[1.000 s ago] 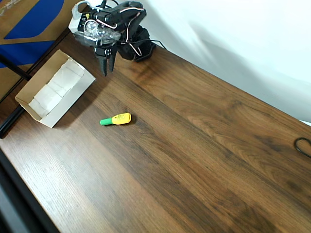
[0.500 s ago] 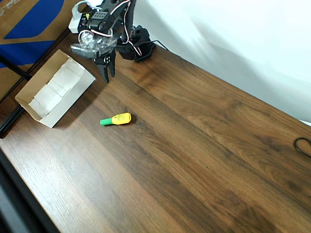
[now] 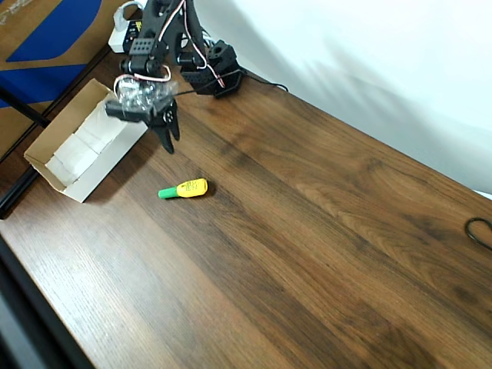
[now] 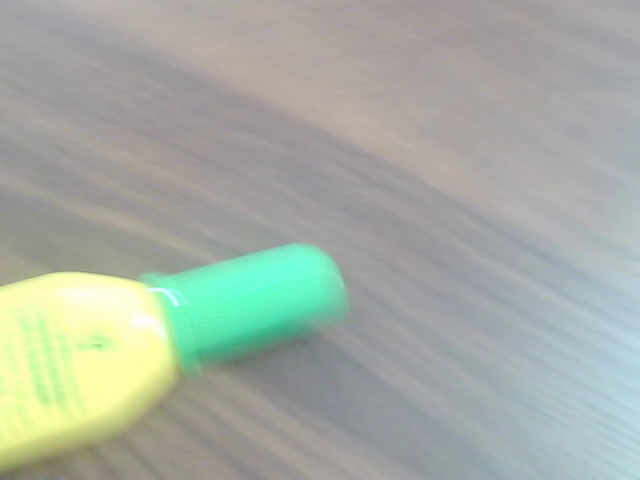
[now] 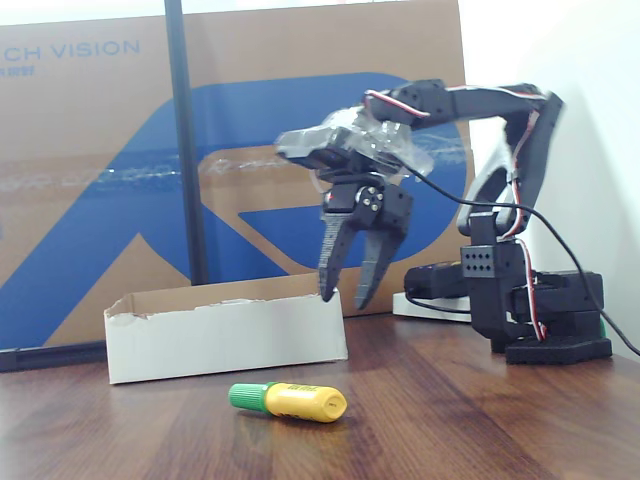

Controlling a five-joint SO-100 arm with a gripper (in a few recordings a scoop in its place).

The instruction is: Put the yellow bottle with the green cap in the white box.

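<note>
The yellow bottle with the green cap [image 3: 185, 188] lies on its side on the wooden table, cap pointing left in the overhead view. It is also in the fixed view [image 5: 289, 401], in front of the white box [image 5: 225, 340]. The white box [image 3: 84, 143] stands empty at the table's left side. My gripper [image 3: 171, 139] hangs open above the table between box and bottle, fingertips down, holding nothing. In the fixed view the gripper [image 5: 343, 297] is above and just right of the bottle. The blurred wrist view has the bottle [image 4: 75, 365] low at the left.
A big brown cardboard with blue print [image 3: 46, 31] leans behind the box, also in the fixed view [image 5: 100, 150]. The arm's black base [image 3: 219, 73] sits at the table's back. A black cable [image 3: 480, 231] lies at the right edge.
The arm has reached out from its base, carrying the gripper forward and closer to the bottle. The bottle and the box have not moved.
</note>
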